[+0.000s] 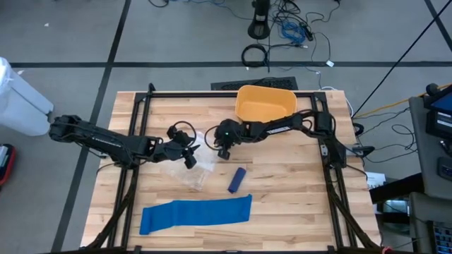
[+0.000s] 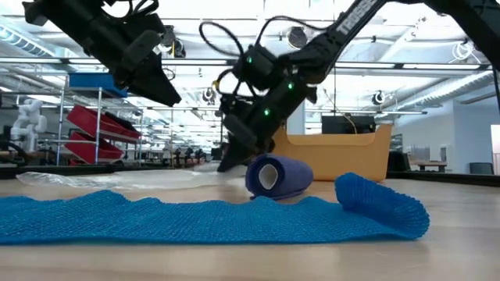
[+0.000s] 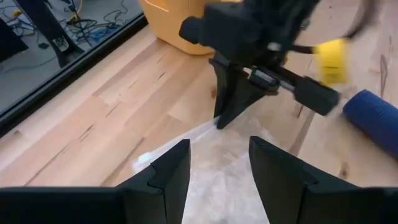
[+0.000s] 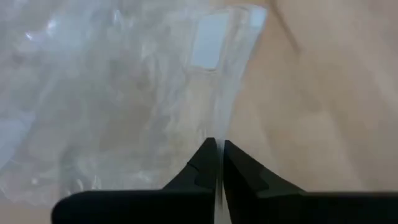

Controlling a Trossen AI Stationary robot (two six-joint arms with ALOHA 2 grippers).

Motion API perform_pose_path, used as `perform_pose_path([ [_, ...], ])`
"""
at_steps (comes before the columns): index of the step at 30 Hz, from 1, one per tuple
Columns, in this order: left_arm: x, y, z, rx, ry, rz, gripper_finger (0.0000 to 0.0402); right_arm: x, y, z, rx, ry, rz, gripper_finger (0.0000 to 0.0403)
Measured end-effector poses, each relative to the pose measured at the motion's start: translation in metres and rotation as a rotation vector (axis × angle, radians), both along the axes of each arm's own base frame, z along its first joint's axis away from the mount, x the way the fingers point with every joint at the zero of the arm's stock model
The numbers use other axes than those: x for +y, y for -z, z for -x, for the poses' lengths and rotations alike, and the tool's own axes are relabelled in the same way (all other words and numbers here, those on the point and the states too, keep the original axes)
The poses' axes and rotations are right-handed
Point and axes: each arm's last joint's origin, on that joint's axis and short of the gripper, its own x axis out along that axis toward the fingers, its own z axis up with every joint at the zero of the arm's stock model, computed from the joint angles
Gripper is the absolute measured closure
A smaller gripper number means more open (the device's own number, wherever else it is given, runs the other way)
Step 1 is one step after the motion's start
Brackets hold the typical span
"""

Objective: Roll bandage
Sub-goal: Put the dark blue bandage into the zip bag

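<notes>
Over on the left, the left gripper [image 1: 190,159] hangs above the clear, crinkled plastic wrapper [image 1: 189,169] on the wooden slat table [image 1: 282,190], its two dark fingers [image 3: 166,175] spread apart with nothing between them. Just ahead of it the right gripper [image 1: 224,151] points down at the same wrapper, fingers pinched together on the wrapper's edge [image 4: 219,143]. Below both claws, toward the near edge, a long flat strip of blue woven bandage [image 1: 195,213] lies unrolled. A small dark-blue rolled bandage [image 1: 237,180] rests on its side just below and right of the right gripper. Beyond that gripper sits a yellow plastic bin [image 1: 265,103].
</notes>
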Motion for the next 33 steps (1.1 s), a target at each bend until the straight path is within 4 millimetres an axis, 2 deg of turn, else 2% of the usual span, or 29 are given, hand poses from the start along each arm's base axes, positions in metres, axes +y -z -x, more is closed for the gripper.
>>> perform_pose_path([
  [4, 0.000, 0.000, 0.000, -0.002, -0.001, 0.001, 0.0231, 0.024, -0.019, 0.003, 0.033, -0.049, 0.167, 0.0400],
  [9, -0.001, -0.001, -0.001, -0.017, 0.001, 0.004, 0.0231, 0.068, -0.040, 0.011, 0.149, -0.126, 0.502, 0.0402],
  [12, -0.001, -0.005, -0.004, -0.073, 0.004, 0.015, 0.0231, 0.097, -0.046, 0.015, 0.192, -0.201, 0.667, 0.0402],
  [19, -0.005, -0.017, -0.014, -0.229, 0.072, 0.078, 0.0231, 0.151, -0.052, 0.023, 0.209, -0.317, 0.875, 0.0403],
  [26, -0.012, -0.005, -0.024, -0.189, 0.174, 0.127, 0.0231, 0.184, -0.058, 0.032, 0.312, -0.312, 1.205, 0.0403],
  [33, -0.016, 0.000, -0.032, -0.189, 0.267, 0.160, 0.0231, 0.205, -0.059, 0.039, 0.355, -0.402, 1.317, 0.0403],
])
